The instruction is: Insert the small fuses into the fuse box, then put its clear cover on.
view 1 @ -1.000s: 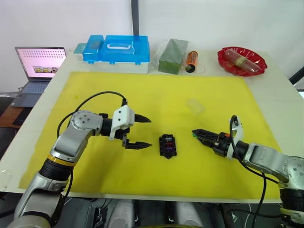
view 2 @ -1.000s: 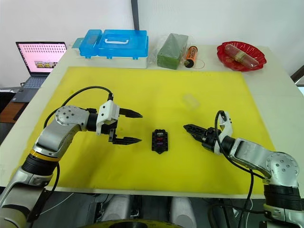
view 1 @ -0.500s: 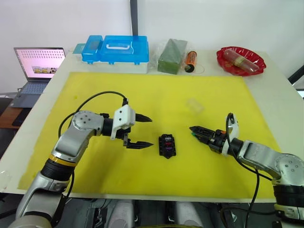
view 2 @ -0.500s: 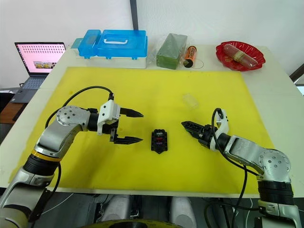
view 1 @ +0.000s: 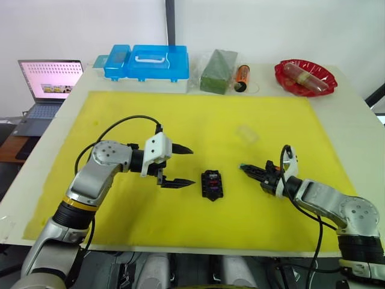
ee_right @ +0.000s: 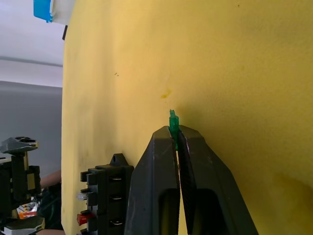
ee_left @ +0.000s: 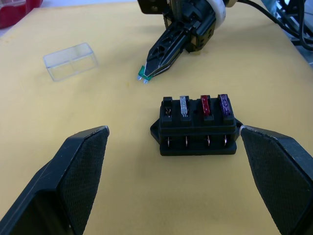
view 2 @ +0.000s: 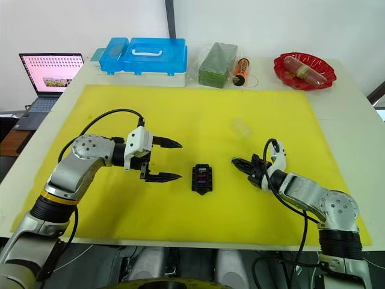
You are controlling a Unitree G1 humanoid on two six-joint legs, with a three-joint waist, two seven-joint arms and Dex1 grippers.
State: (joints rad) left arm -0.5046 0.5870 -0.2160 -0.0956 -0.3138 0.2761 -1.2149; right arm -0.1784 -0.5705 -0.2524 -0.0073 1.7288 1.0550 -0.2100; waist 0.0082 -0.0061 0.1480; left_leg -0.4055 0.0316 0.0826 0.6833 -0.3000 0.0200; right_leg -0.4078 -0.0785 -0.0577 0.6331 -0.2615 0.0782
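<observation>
Green fuse [ee_left: 143, 76], pinched at the tips of the right gripper [ee_left: 152, 70], sits just beside the fuse box [ee_left: 196, 126], nearest its one empty end slot (left gripper [view 1: 178, 165] spread wide, opposite side).

White bench [view 1: 355, 129], yellow mat [view 1: 198, 129] over most of its top. Plain white wall [view 1: 271, 24] at 12 o'clock, dark vertical strip [view 1: 170, 21] up its middle. Open laptop [view 1: 47, 84] on a lower side table at 10 o'clock.
</observation>
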